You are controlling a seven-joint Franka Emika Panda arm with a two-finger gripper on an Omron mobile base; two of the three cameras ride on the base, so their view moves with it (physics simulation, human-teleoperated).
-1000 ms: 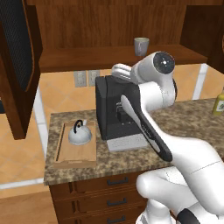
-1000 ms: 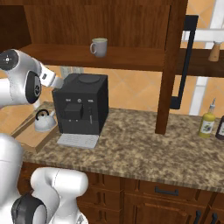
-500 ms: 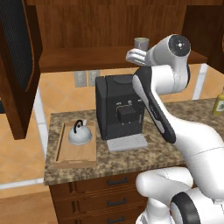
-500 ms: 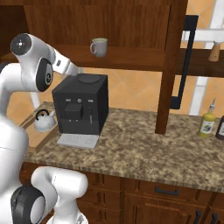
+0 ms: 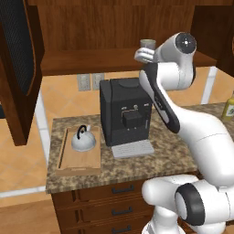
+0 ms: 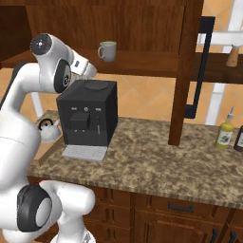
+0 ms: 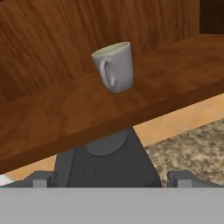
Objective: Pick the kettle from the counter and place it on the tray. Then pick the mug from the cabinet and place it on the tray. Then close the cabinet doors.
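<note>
The silver-grey kettle point(image 5: 83, 140) sits on the light wooden tray point(image 5: 79, 164) at the counter's left end, and part of the kettle point(image 6: 46, 126) peeks out beside the arm. The grey-green mug point(image 7: 114, 66) stands upright on the cabinet shelf point(image 7: 78, 109), handle turned toward the camera. My gripper point(image 5: 140, 55) is raised to shelf height just in front of the mug point(image 5: 147, 44) and apart from it. In the hand view the gripper point(image 7: 111, 181) is open, its fingertips point(image 7: 41, 179) wide apart with nothing between them. Both cabinet doors point(image 5: 18, 68) stand open.
A black coffee machine point(image 5: 125, 114) stands on the granite counter point(image 6: 152, 161) right below my hand. The right door point(image 6: 187, 71) with its black bar handle point(image 6: 201, 66) juts out over the counter. A yellow bottle point(image 6: 224, 135) stands at the far right.
The arm has risen from beside the coffee machine's top to shelf height, bringing the hand toward the mug. Kettle, tray and doors have not moved.
</note>
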